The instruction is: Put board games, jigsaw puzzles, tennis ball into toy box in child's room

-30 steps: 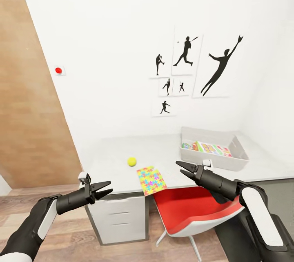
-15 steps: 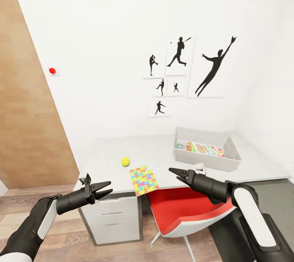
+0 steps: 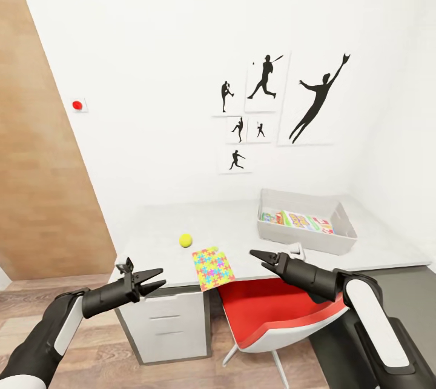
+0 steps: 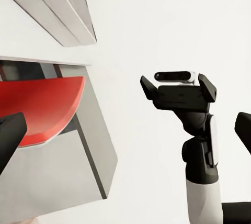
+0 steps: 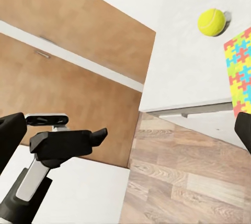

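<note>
I'm parked facing the table (image 3: 254,228), pale grey top, white drawers (image 3: 166,322) under its left end. Landmark = toy box (image 3: 306,237): grey bin sitting on the table's right-rear part, close to the wall (image 3: 151,43). Inside it I see printed game boxes (image 3: 298,220), green/red/yellow colours, lying flat along the far side; can't count them from here. One jigsaw puzzle (image 3: 212,268) lies flat well left of the toy box at the table's front edge, a corner just overhanging. Tennis ball (image 3: 185,240) is further left of the toy box, just behind-left of the puzzle, not touching it; right wrist cam confirms ball (image 5: 211,21) and puzzle edge (image 5: 241,72) apart on the tabletop. Red chair (image 3: 278,310) w/ white shell is tucked under the table, below-left of the toy box. Left gripper (image 3: 152,280) hangs in front of the table's left end, level w/ the drawers, far left of the toy box, fingers spread, holding nothing. Right gripper (image 3: 259,259) hovers above the chair at the table's front edge, between puzzle and toy box, nearer the puzzle, fingers parted, nothing in it; left wrist cam shows it (image 4: 178,85) spread too. Black silhouette posters (image 3: 275,107) on the wall above the toy box, small red button (image 3: 77,105) far left of it, wood-panel door (image 3: 36,183) beyond.
</note>
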Motion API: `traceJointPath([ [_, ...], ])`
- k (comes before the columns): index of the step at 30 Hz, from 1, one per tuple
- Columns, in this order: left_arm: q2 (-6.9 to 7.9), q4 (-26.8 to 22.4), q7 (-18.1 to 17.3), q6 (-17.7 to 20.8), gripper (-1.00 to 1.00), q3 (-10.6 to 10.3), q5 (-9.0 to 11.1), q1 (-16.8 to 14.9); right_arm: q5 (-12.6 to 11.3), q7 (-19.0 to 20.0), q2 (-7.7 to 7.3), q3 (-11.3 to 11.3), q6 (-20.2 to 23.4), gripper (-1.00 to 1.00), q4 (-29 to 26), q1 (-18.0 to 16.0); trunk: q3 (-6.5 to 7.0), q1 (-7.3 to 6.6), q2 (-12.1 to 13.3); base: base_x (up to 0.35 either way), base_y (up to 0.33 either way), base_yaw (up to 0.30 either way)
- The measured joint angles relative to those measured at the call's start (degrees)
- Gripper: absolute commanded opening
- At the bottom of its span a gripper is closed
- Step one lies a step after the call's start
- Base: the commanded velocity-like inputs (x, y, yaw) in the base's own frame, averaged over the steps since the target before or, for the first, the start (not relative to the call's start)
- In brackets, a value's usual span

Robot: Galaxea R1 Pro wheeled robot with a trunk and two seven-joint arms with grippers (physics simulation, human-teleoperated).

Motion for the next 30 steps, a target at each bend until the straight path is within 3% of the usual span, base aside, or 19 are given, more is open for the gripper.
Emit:
traceJointPath([
  [4, -0.1, 0.0, 0.2, 0.0, 1.0, 0.1, -0.1, 0.0, 0.0, -0.3, 0.56, 2.3, -0.2, 1.0, 0.0, -0.4, 0.0, 0.0, 0.0, 0.0, 0.0, 0.0],
  [7, 0.01, 0.0, 0.3, 0.0, 1.0, 0.1, -0.1, 0.0, 0.2, -2.9, 3.08, 2.9, -0.3, 1.0, 0.0, -2.8, 0.01, 0.0, 0.0, 0.0, 0.0, 0.0],
  [9, 0.04, 0.0, 0.2, 0.1, 1.0, 0.1, 0.0, 0.0, 0.2, -6.9, 4.11, 3.1, -0.2, 1.0, 0.0, -7.5, 0.01, 0.0, 0.0, 0.0, 0.0, 0.0],
  [12, -0.05, 0.0, 0.3, 0.1, 1.0, 0.1, -0.1, 0.0, 0.6, -18.0, 6.2, 5.0, 0.0, 1.0, 1.5, -17.7, 0.02, 0.0, 0.0, 0.0, 0.0, 0.0],
  [16, 0.03, 0.0, 0.3, 0.1, 1.0, 0.2, 0.0, 0.0, -1.5, -29.5, 7.72, 6.8, 0.0, 1.0, 7.0, -24.8, -0.35, 0.44, -0.8, 0.0, 0.0, 0.0],
  [23, 0.13, 0.0, 0.3, 0.1, 1.0, 0.2, 0.0, 0.0, -4.3, -36.2, 8.15, 7.7, 0.1, 1.0, 20.0, -30.7, -1.44, 1.76, -3.2, 0.0, 0.0, 0.0],
  [29, 0.15, 0.0, 0.3, 0.1, 1.0, 0.2, 0.0, 0.0, -4.7, -41.4, 8.25, 8.0, 0.1, 1.0, 22.3, -31.6, -1.44, 1.76, -3.2, 0.0, 0.0, 0.0],
  [30, 0.15, 0.0, 0.3, 0.1, 1.0, 0.2, 0.0, 0.0, -4.7, -42.6, 8.32, 9.1, 0.3, 1.0, 23.1, -31.7, -1.44, 1.76, -3.2, 0.0, 0.0, 0.0],
])
